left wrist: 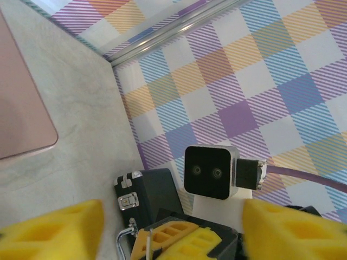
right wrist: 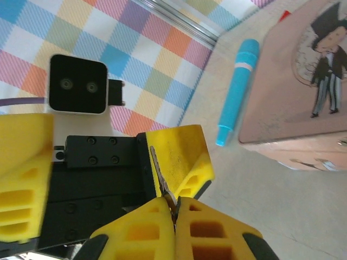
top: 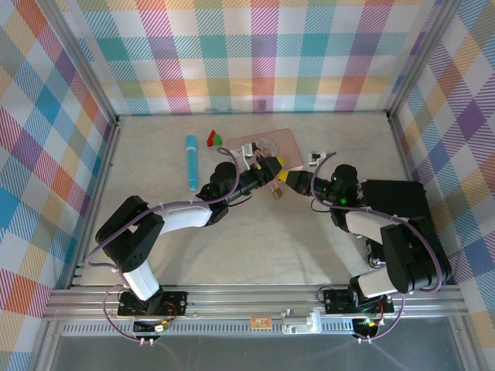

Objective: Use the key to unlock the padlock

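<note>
My right gripper (right wrist: 174, 208) is shut on the key (right wrist: 161, 176), whose thin blade sticks out past the yellow fingertips. The blade lies against one yellow finger (right wrist: 181, 154) of my left gripper (left wrist: 173, 238). That gripper stands open, its fingers wide on either side of the right gripper's tips and the key (left wrist: 147, 246), holding nothing. Seen from above, the left gripper (top: 274, 171) and right gripper (top: 292, 180) meet tip to tip at mid-table. The tiny brass padlock (top: 276, 192) hangs just below them.
The pink tin box (top: 267, 141) with a cartoon figure sits just behind the grippers. A turquoise pen (top: 191, 162) lies to its left, with small red and green pieces (top: 213, 139) beyond. A black case (left wrist: 143, 195) with silver latches stands at the right. Plaid walls enclose the table.
</note>
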`<state>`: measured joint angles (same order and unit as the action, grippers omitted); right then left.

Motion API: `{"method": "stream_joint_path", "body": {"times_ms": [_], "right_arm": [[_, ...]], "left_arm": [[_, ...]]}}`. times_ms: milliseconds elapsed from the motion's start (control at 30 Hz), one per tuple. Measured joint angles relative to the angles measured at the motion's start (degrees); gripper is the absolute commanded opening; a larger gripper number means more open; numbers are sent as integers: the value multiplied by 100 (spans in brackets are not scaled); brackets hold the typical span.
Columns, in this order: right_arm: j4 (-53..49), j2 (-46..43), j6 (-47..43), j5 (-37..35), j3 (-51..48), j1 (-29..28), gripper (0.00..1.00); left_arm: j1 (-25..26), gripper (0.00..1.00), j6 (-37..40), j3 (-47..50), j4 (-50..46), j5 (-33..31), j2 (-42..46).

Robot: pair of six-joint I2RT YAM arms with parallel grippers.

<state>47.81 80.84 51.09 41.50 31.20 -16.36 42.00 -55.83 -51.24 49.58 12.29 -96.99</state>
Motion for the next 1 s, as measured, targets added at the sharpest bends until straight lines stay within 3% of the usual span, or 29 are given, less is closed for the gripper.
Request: {"method": "stream_joint_path", "body": {"times_ms": [267,533,733,1000], "right_arm": [[-2957,-697,-1838,-870,671,4,0],[-5051,-719,-3088,-2249,966,4,0],[-5659,-673,-3298,-2809,1082,103,0],[-5606,-682,-3311,-2802,1036,275,0]], "left_arm": [[-127,72,715,9,-1578,-297,568],[214,72,1248,-208,-3117,-984,197],[557,72,1370,-798,-3751,-1521,-573],[638,66,1379,-1152,-3654,-2103,-1314]]}}
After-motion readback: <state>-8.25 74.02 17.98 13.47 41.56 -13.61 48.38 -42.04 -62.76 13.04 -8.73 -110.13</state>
